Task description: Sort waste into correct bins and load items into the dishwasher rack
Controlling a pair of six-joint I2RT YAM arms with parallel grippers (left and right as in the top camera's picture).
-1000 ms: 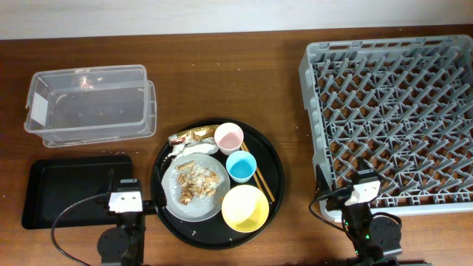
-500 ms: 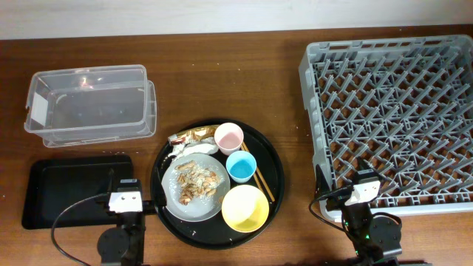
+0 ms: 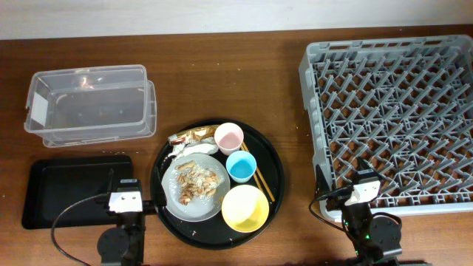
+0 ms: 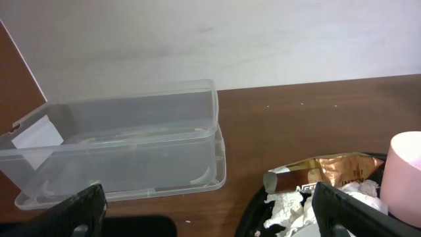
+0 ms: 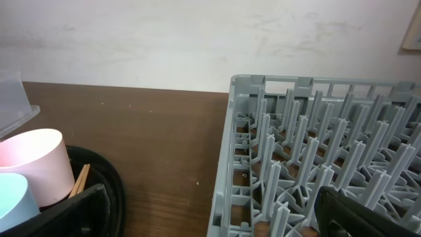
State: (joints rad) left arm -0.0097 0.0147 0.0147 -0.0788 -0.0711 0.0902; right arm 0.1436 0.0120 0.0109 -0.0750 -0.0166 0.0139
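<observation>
On the round black tray [image 3: 276, 171] sit a pink cup [image 3: 229, 137], a blue cup [image 3: 241, 166], a yellow bowl [image 3: 244, 207] and a grey-white plate [image 3: 176, 205] carrying crumbly food scraps [image 3: 196, 182]. A gold-brown wrapper [image 3: 190, 136] and white tissue [image 3: 188, 150] lie at the plate's far edge. The clear tub [image 3: 89, 103] stands far left, with the shallow black tray [image 3: 70, 188] in front of it. The grey rack [image 3: 392, 111] fills the right. My left gripper [image 4: 214, 220] is open, raised by the front edge, between the two black trays. My right gripper [image 5: 220, 220] is open at the rack's front-left corner.
Wooden chopsticks [image 3: 260, 179] lie on the round tray beside the blue cup. In the left wrist view the tub [image 4: 125, 138], wrapper [image 4: 329, 172] and tissue [image 4: 289, 207] lie ahead. A pale wall runs behind the table. Both arm bases sit at the front edge.
</observation>
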